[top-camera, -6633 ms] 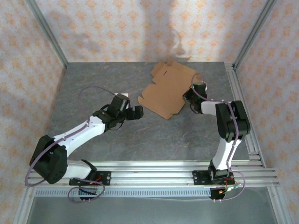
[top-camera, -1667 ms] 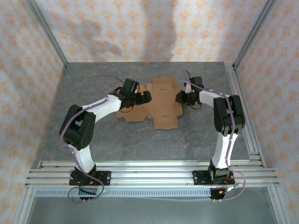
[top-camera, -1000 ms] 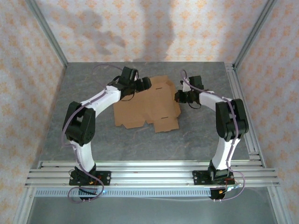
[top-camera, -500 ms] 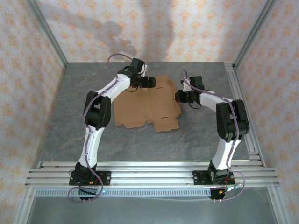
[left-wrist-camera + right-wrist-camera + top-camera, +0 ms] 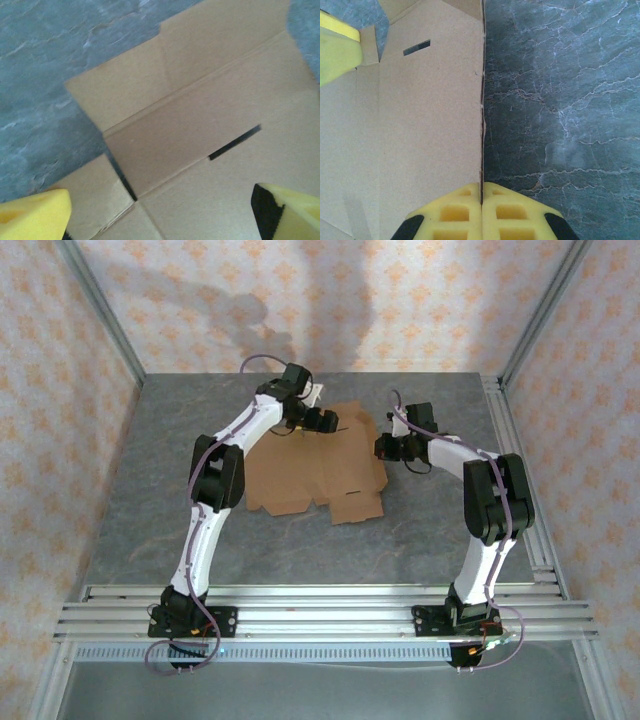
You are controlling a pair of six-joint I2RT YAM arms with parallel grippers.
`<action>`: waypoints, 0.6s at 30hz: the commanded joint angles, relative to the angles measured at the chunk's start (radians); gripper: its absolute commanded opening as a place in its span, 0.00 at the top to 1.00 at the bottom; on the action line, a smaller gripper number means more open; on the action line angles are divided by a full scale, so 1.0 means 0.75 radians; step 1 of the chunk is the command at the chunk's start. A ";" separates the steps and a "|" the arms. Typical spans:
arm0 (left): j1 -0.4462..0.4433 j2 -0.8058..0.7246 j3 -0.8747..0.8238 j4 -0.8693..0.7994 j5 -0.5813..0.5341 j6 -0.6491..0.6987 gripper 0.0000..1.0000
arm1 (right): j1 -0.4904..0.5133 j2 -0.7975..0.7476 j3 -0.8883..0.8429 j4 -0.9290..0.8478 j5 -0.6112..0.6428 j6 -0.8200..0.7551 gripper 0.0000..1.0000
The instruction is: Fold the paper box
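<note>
The paper box (image 5: 312, 468) is a flat brown cardboard sheet with flaps, lying unfolded on the table's far middle. My left gripper (image 5: 323, 419) hovers over its far edge with the jaws wide apart. In the left wrist view the yellow fingertips (image 5: 31, 216) straddle the cardboard (image 5: 200, 100) near a slot (image 5: 235, 142), with nothing between them. My right gripper (image 5: 384, 448) is shut on the box's right edge. In the right wrist view its yellow pads (image 5: 455, 212) pinch the thin cardboard edge (image 5: 481, 125) of the box (image 5: 425, 125).
The grey stone-patterned table (image 5: 180, 500) is bounded by metal frame posts and patterned walls. A rail (image 5: 520, 470) runs along the right side. The left gripper's yellow finger (image 5: 335, 50) shows at the top left of the right wrist view.
The left arm has stretched further out and its gripper has moved right along the box's far edge, its jaws a little less wide open. The right gripper and the box have stayed put over the last second.
</note>
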State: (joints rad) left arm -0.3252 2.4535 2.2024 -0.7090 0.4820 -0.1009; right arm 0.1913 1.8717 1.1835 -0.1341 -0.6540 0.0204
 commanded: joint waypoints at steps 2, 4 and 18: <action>0.031 -0.085 -0.024 0.007 -0.176 -0.008 0.02 | 0.003 -0.049 0.017 -0.006 0.015 -0.026 1.00; 0.039 -0.051 0.017 -0.023 -0.227 -0.021 0.01 | 0.003 -0.047 0.017 -0.007 0.016 -0.024 1.00; 0.037 0.068 0.146 -0.102 0.047 -0.011 0.04 | 0.002 -0.025 0.046 -0.009 -0.013 0.003 1.00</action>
State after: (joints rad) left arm -0.2947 2.4779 2.2776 -0.7345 0.4767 -0.1066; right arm 0.1913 1.8717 1.1843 -0.1345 -0.6548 0.0219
